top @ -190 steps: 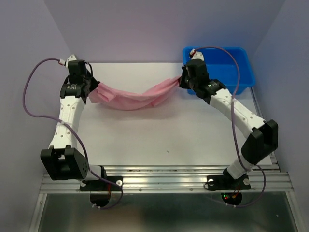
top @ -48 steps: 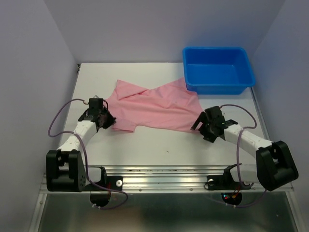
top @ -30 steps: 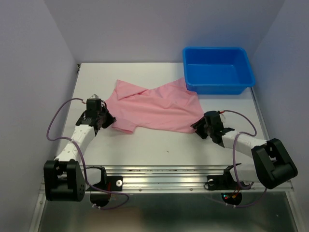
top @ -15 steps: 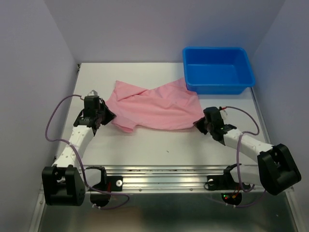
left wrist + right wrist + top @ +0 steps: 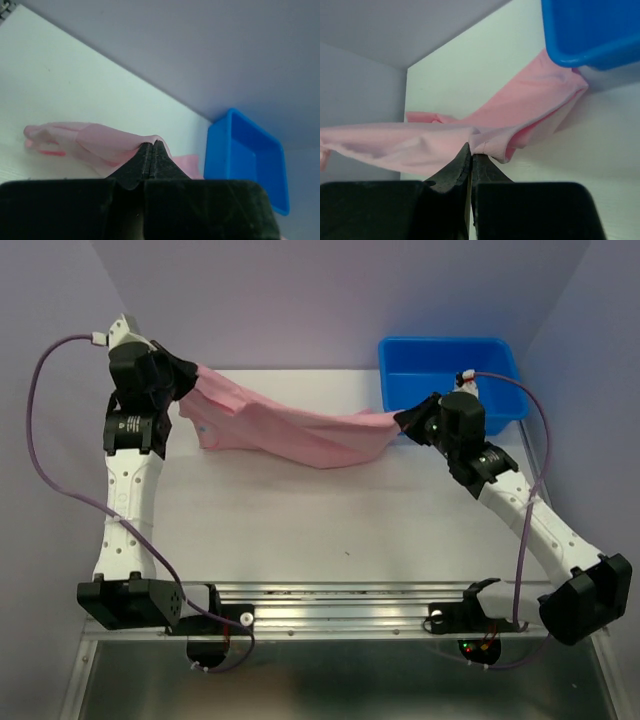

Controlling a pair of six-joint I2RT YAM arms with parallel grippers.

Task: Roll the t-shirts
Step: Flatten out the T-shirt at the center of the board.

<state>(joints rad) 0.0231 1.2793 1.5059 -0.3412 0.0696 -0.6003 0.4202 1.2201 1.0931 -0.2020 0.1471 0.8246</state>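
You now have the pink t-shirt (image 5: 300,435) lifted. A moment ago it lies flat on the table (image 5: 300,530); now it hangs stretched across the upper middle of the frame. The left gripper (image 5: 183,375) and the right gripper (image 5: 402,420) are each clenched on one edge of it. I think you are spreading it again, so the rolling is not yet begun.

Both white arms stretch forward, raised, the left black two-finger gripper (image 5: 188,377) and right black two-finger gripper (image 5: 408,418) clamping the thin pink t-shirt (image 5: 300,432).

Edge of pink t-shirt (image 5: 520,112) in closed right tool (image 5: 470,155), blue bin (image 5: 590,30) beyond.
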